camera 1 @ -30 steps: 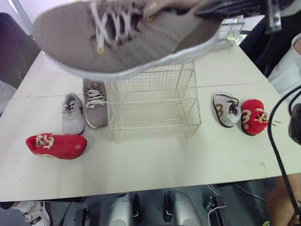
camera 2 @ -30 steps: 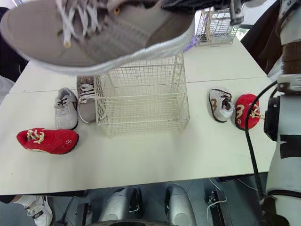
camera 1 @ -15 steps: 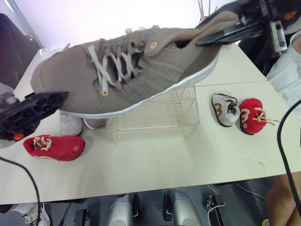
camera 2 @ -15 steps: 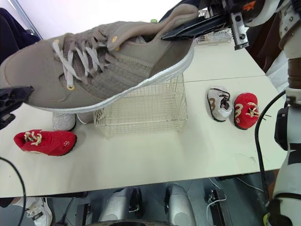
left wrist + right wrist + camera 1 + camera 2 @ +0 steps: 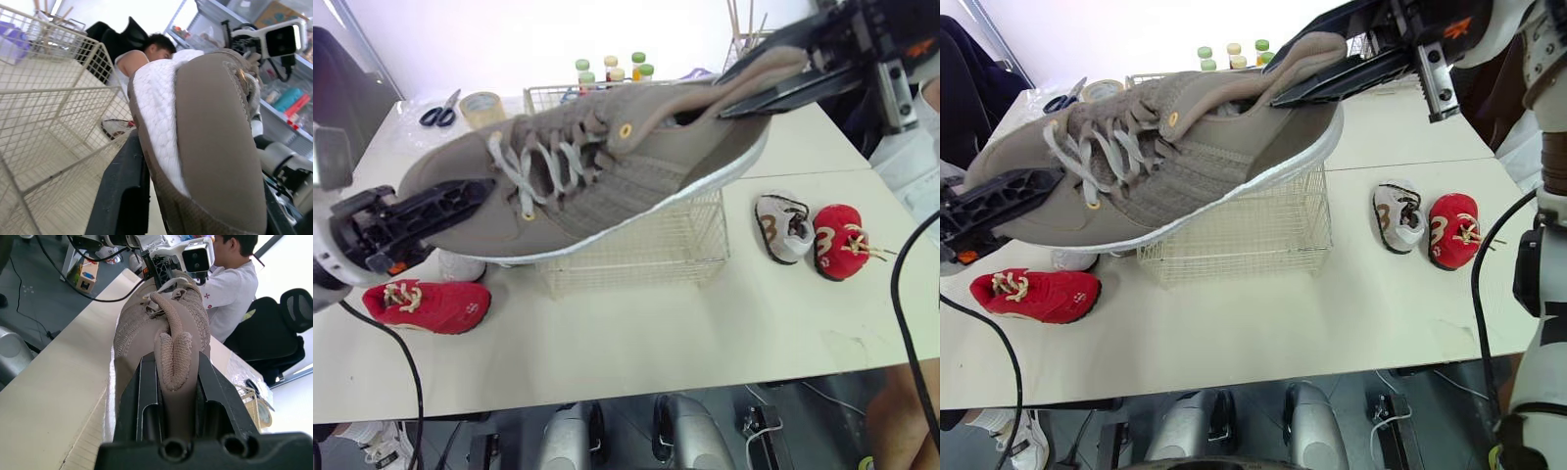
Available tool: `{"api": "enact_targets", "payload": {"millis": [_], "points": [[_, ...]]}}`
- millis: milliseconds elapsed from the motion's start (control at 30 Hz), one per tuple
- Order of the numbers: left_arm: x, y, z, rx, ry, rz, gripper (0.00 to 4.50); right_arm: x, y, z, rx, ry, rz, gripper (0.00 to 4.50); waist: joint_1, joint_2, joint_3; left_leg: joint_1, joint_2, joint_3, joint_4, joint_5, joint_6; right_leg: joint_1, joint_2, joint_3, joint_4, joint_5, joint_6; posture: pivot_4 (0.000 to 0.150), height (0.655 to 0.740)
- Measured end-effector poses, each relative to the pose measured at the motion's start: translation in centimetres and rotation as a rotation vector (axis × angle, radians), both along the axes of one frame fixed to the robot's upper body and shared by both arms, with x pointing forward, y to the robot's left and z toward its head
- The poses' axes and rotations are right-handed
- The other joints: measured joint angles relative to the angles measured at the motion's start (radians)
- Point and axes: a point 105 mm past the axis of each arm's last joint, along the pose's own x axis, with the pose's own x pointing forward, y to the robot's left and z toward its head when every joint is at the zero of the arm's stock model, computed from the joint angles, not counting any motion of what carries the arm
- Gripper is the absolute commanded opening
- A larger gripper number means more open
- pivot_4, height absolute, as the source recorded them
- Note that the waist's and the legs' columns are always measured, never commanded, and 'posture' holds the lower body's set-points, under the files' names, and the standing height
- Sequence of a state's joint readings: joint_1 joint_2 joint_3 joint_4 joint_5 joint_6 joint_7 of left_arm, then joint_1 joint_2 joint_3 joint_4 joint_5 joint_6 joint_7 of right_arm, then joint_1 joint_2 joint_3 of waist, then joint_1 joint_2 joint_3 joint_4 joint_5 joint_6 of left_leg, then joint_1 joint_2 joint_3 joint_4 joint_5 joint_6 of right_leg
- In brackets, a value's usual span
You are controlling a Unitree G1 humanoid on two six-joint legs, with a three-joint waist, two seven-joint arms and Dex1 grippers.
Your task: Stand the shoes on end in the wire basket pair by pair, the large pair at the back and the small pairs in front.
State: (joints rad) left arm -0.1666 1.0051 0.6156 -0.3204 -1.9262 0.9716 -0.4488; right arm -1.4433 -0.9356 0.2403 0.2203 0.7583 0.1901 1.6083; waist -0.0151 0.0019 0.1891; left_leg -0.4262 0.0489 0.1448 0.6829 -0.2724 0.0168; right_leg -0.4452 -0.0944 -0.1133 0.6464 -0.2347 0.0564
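Observation:
A large tan shoe (image 5: 607, 166) hangs lengthwise in the air above the cream wire basket (image 5: 646, 250), toe to the left. My right gripper (image 5: 744, 88) is shut on its heel collar (image 5: 173, 352). My left gripper (image 5: 460, 201) is shut on the toe, with one black finger (image 5: 122, 196) against the sole's edge. On the table to the left lie a red small shoe (image 5: 428, 305) and a white small shoe (image 5: 1072, 259), the latter mostly hidden by the held shoe. To the right of the basket lie a white small shoe (image 5: 781, 227) and a red small shoe (image 5: 840, 241).
At the back of the table are scissors (image 5: 437, 113), a tape roll (image 5: 481, 106), several small bottles (image 5: 612, 69) and a second wire rack (image 5: 548, 95). A person (image 5: 913, 137) sits at the right edge. A black cable (image 5: 901, 323) hangs at the right.
The tan shoe has dropped away from the camera toward the basket. My left gripper came in from the left and closed on its toe. The right gripper keeps the heel.

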Motion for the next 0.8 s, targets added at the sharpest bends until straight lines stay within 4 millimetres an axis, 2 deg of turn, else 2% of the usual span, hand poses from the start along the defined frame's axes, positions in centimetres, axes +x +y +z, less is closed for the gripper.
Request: {"api": "enact_targets", "payload": {"millis": [100, 133, 167, 200, 267, 333, 467, 533, 600, 700, 800], "points": [[0.4, -0.1, 0.1, -0.052, -0.018, 0.024, 1.19, 0.8, -0.3, 0.8, 0.064, 0.036, -0.052, 3.09, 0.003, -0.002, 0.0, 0.0, 0.0, -0.001, 0.001, 0.0, 0.0, 0.001, 0.0, 0.0, 0.0, 0.0, 0.0, 0.15, 0.74], [0.5, -0.1, 0.3, -0.065, -0.026, 0.034, 1.19, 1.1, -0.6, 1.0, 0.089, 0.052, -0.08, 3.73, 0.004, -0.002, 0.0, 0.0, 0.0, -0.001, 0.001, 0.0, 0.0, 0.001, 0.0, 0.0, 0.0, 0.0, 0.0, 0.15, 0.74], [0.6, -0.1, 0.4, -0.086, -0.041, 0.05, 1.19, 1.6, -1.0, 1.5, 0.144, 0.086, -0.123, 4.17, 0.004, -0.002, 0.0, 0.0, -0.001, -0.001, 0.001, 0.0, 0.0, 0.001, -0.001, 0.0, 0.0, 0.0, 0.0, 0.15, 0.74], [0.5, -0.1, 0.6, -0.129, -0.063, 0.07, 1.19, 2.4, -2.2, 2.1, 0.253, 0.167, -0.179, 4.41, 0.005, -0.004, -0.001, 0.0, -0.001, -0.001, 0.001, 0.0, 0.001, 0.002, -0.001, 0.0, -0.001, 0.0, 0.0, 0.15, 0.74], [0.4, 0.3, 0.7, -0.198, -0.09, 0.11, 1.19, 4.0, -5.2, 2.1, 0.43, 0.34, -0.283, 4.41, 0.006, -0.011, -0.001, 0.0, -0.001, -0.003, 0.002, 0.0, 0.001, 0.003, -0.002, -0.001, -0.002, 0.0, 0.0, 0.15, 0.74], [0.0, 0.1, 1.2, -0.26, -0.125, 0.118, 1.19, 5.2, -7.7, 0.6, 0.565, 0.544, -0.336, 4.41, 0.006, -0.014, -0.002, 0.0, -0.001, -0.003, 0.002, -0.001, 0.002, 0.005, -0.003, -0.001, -0.002, 0.0, 0.0, 0.15, 0.74], [-0.5, -0.2, 2.2, -0.39, -0.187, 0.151, 1.19, 6.0, -9.4, -2.4, 0.788, 0.889, -0.291, 4.41, 0.004, -0.013, -0.001, 0.002, -0.001, -0.004, 0.002, 0.0, 0.001, 0.005, -0.003, -0.001, 0.0, 0.0, 0.0, 0.15, 0.74], [-0.3, -0.2, 3.0, -0.481, -0.21, 0.169, 1.19, 5.8, -8.6, -3.9, 0.849, 1.017, -0.233, 4.41, 0.002, -0.013, -0.001, 0.002, 0.0, -0.004, 0.002, 0.001, 0.0, 0.006, -0.002, -0.001, 0.002, 0.0, 0.0, 0.15, 0.74], [0.0, -0.4, 3.7, -0.55, -0.227, 0.168, 1.19, 5.5, -6.5, -5.3, 0.852, 1.101, -0.2, 4.41, 0.003, -0.011, -0.001, 0.003, 0.0, -0.005, 0.002, 0.002, -0.001, 0.006, 0.0, -0.001, 0.003, 0.0, 0.0, 0.15, 0.74], [0.8, -1.5, 4.0, -0.601, -0.237, 0.148, 1.19, 4.5, -3.3, -5.8, 0.844, 1.166, -0.121, 4.41, 0.006, -0.011, -0.002, 0.003, 0.0, -0.006, 0.002, 0.002, -0.002, 0.006, 0.003, -0.001, 0.003, 0.0, 0.0, 0.15, 0.74], [1.7, -2.9, 3.3, -0.586, -0.217, 0.14, 1.19, 3.6, -0.4, -5.7, 0.832, 1.178, -0.078, 4.41, 0.01, -0.012, -0.002, 0.002, -0.001, -0.006, 0.002, 0.002, -0.001, 0.007, 0.003, -0.001, 0.002, 0.0, 0.0, 0.15, 0.74]]}}
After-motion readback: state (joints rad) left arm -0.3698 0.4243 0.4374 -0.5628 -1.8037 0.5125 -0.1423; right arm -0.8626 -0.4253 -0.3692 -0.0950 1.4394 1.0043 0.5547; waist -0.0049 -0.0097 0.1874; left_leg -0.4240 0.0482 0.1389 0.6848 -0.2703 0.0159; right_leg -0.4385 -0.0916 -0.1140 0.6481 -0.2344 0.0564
